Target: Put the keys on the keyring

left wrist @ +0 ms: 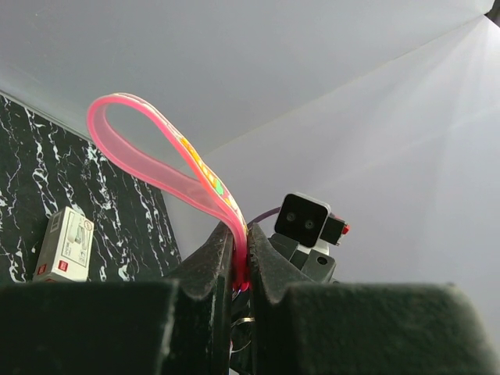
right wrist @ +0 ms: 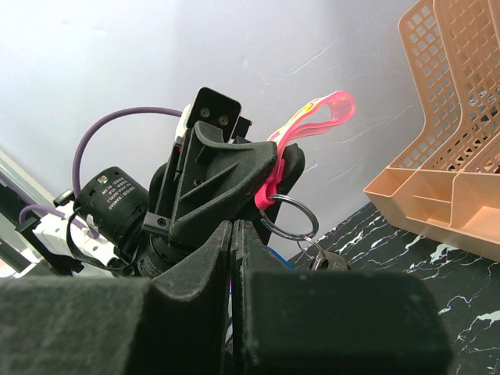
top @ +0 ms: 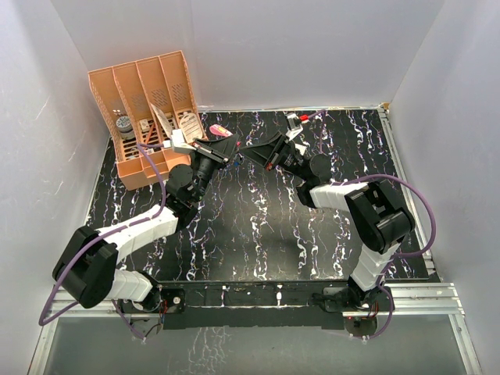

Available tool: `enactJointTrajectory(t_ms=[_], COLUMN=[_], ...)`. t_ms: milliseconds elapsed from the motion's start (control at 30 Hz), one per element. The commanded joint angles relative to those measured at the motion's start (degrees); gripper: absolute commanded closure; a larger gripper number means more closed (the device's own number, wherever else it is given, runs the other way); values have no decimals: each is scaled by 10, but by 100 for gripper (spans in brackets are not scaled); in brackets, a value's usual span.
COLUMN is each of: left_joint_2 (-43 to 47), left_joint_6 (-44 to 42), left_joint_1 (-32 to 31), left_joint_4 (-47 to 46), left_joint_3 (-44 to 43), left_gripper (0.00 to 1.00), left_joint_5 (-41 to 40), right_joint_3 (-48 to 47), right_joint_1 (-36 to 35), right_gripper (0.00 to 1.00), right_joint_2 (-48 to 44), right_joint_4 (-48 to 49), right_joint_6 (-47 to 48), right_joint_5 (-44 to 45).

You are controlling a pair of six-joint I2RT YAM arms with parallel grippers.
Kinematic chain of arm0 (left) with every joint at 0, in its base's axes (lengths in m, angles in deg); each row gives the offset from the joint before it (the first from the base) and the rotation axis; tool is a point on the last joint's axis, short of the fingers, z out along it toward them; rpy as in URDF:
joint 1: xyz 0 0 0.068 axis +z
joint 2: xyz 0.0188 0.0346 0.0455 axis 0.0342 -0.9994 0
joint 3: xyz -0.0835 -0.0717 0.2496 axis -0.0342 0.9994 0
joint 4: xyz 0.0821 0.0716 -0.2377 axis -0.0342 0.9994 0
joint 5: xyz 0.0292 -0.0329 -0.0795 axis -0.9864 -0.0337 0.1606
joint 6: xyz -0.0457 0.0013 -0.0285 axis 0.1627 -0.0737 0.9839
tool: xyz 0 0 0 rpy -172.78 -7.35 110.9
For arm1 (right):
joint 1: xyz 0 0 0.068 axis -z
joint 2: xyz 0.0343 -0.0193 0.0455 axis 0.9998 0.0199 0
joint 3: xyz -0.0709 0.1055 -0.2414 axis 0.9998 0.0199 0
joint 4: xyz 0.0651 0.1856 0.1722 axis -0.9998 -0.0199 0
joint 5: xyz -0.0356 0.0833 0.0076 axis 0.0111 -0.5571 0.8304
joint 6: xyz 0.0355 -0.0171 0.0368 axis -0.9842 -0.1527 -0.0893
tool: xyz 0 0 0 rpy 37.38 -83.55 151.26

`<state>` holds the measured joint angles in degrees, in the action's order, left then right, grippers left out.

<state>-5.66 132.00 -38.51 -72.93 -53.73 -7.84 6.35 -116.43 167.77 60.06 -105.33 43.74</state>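
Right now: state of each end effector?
Left end effector: closed on the flat pink-red strap fob.
Right end effector: closed; contents cannot be told.

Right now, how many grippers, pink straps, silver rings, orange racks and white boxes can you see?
grippers: 2, the left gripper and the right gripper
pink strap: 1
silver ring: 1
orange rack: 1
white box: 1
total: 6
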Motion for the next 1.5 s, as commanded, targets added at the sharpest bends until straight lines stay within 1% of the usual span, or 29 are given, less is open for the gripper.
enactJointTrajectory(t_ms=[0, 733, 1467], left_joint_2=[24, 12, 25], left_joint_6=[3, 3, -1], left_joint_1=[-3, -7, -8], left_joint_4=[-28, -34, -39], left_joint_3=[-12, -16, -12], left_gripper=[100, 100, 100], left_joint_5=[12, 19, 17], right_joint_3=[-8, -5, -9], right_joint_1=[5, 11, 12], right_gripper=[100, 100, 100], right_joint_2=[-1, -2, 11], right_joint_4=[211, 211, 210], right_joint_6=[-5, -11, -24], right_joint_5=[11, 14, 14])
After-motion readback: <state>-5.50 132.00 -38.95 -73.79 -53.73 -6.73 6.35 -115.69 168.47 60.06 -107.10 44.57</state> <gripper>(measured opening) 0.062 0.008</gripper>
